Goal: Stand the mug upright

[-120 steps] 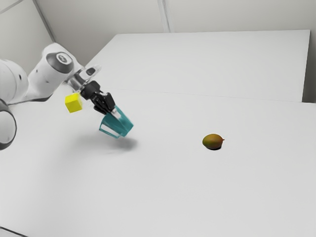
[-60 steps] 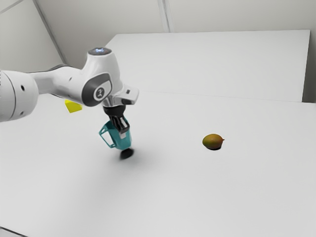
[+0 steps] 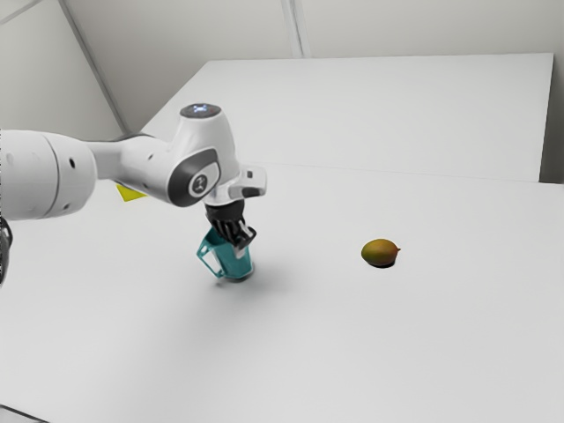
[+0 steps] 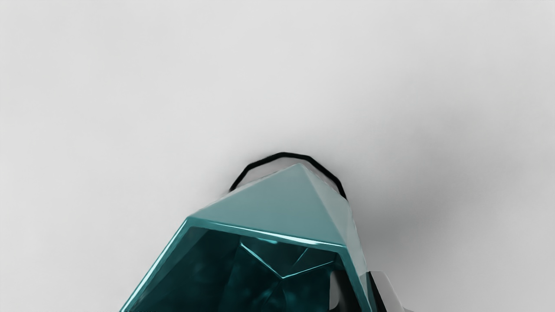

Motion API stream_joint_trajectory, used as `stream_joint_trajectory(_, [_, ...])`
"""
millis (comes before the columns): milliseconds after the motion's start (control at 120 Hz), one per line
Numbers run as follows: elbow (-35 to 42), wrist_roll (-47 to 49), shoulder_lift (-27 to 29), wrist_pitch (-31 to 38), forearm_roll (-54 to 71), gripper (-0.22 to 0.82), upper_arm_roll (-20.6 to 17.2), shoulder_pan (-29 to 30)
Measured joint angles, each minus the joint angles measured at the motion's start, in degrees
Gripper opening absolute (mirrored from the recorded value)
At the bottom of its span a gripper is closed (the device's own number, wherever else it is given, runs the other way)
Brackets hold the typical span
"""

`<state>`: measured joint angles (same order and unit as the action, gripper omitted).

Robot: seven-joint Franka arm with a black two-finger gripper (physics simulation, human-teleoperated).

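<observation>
- Exterior view: the white robot arm (image 3: 132, 167) is reaching in from the exterior view's left, and its black two-finger gripper (image 3: 244, 244) is pointing down at the teal, faceted mug (image 3: 233, 264).
- The gripper is clenching the mug by its wall; in the wrist view one finger (image 4: 345, 292) is sitting inside the mug and the other is pressing from outside.
- The mug is leaning a little, its open end up and its base low over the white table (image 3: 352, 352); whether the base is touching, I cannot tell.
- Its handle is facing the exterior view's left.
- A bright yellow cube (image 3: 131, 193) is resting behind the arm, partly hidden.
- A green-and-brown, mango-like fruit (image 3: 380, 253) is lying well apart from the mug, toward the exterior view's right.
</observation>
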<state>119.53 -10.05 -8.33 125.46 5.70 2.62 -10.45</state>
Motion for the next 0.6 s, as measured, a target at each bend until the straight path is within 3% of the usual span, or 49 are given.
stream_joint_trajectory(125, [-0.06, 1.97, -0.76, 0.38, -0.22, -0.12, 0.0, -0.09])
stream_joint_trajectory(275, [-0.06, 3.5, 0.0, 0.5, -0.72, 0.2, 0.02, -0.18])
stream_joint_trajectory(383, [-0.08, 4.39, 2.31, 0.03, -1.32, 0.36, -0.17, -0.1])
stream_joint_trajectory(500, [-0.93, 5.13, 4.66, -1.42, -1.69, 0.46, -1.09, 0.04])
stream_joint_trajectory(600, [-7.62, 5.33, 5.17, -5.61, -1.82, 0.52, -1.4, -0.31])
